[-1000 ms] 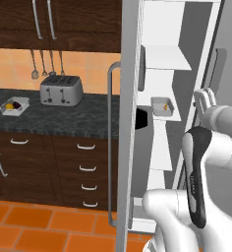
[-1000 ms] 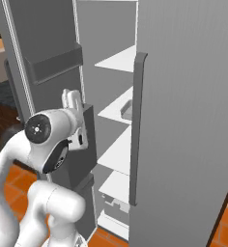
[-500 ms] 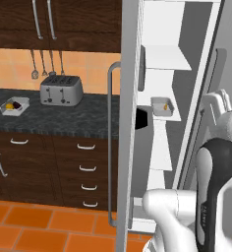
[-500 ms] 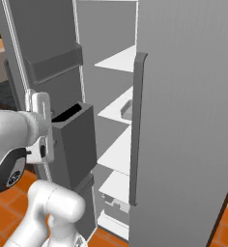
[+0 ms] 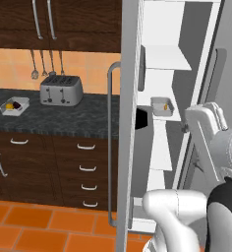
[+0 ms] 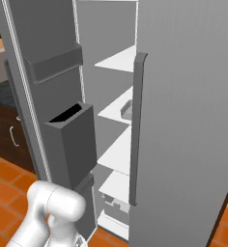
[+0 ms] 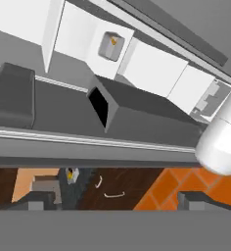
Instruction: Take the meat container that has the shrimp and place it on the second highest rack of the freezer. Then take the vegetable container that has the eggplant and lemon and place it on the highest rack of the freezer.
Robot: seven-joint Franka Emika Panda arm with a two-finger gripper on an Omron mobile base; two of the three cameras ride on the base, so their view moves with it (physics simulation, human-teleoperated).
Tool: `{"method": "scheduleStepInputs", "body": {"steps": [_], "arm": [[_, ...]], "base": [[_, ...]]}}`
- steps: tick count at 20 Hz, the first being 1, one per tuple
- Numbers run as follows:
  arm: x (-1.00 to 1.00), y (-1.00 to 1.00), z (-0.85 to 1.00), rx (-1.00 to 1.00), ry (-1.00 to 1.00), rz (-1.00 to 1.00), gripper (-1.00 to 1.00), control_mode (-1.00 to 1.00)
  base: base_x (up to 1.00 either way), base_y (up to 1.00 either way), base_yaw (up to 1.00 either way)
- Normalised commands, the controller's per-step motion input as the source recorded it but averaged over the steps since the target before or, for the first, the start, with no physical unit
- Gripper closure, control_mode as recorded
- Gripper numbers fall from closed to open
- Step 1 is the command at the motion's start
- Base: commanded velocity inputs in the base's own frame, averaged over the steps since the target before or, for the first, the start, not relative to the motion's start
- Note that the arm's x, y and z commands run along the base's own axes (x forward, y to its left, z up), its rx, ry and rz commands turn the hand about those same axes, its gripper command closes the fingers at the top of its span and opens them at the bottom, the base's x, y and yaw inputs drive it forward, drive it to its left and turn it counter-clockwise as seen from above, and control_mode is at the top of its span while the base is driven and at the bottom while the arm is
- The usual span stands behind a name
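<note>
The meat container (image 5: 163,106), a small grey tray with the orange shrimp (image 5: 165,106) in it, rests on the second white shelf from the top inside the open freezer. It also shows as the same tray (image 7: 110,45) in the hand view and as a grey tray (image 6: 127,110) in the right base view. The highest rack (image 5: 163,57) above it is bare. The vegetable container (image 5: 14,106) with the dark eggplant and yellow lemon sits on the dark counter far to the left. My gripper (image 7: 116,201) is open and holds nothing, well back from the shelves, outside the freezer.
The open freezer door (image 6: 43,72) carries dark bins (image 6: 72,140) and a long handle (image 5: 109,147). A toaster (image 5: 61,90) stands on the counter above dark drawers. The closed grey door (image 6: 183,120) flanks the shelves on the right. The floor is orange tile.
The arm has swung away to the left and out of the right base view. The hand has pulled back from the shelves, and the meat container stays on its shelf.
</note>
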Motion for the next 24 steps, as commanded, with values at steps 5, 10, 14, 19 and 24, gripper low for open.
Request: {"method": "scheduleStepInputs", "body": {"steps": [5,10,14,19,24], "arm": [[0.65,0.52,-0.05,0.0,0.04,0.11,-1.0,-1.0],[0.0,0.59,-0.1,0.0,0.02,0.09,-1.0,1.0],[0.0,0.0,0.0,0.0,0.0,0.0,-1.0,1.0],[0.0,0.0,0.0,0.0,0.0,0.0,-1.0,1.0],[0.0,0.0,0.0,0.0,0.0,0.0,-1.0,1.0]], "base": [[0.0,0.0,0.0],[-0.08,0.2,0.03],[-0.27,1.0,0.17],[0.13,1.0,0.14],[0.08,1.0,0.08]]}}
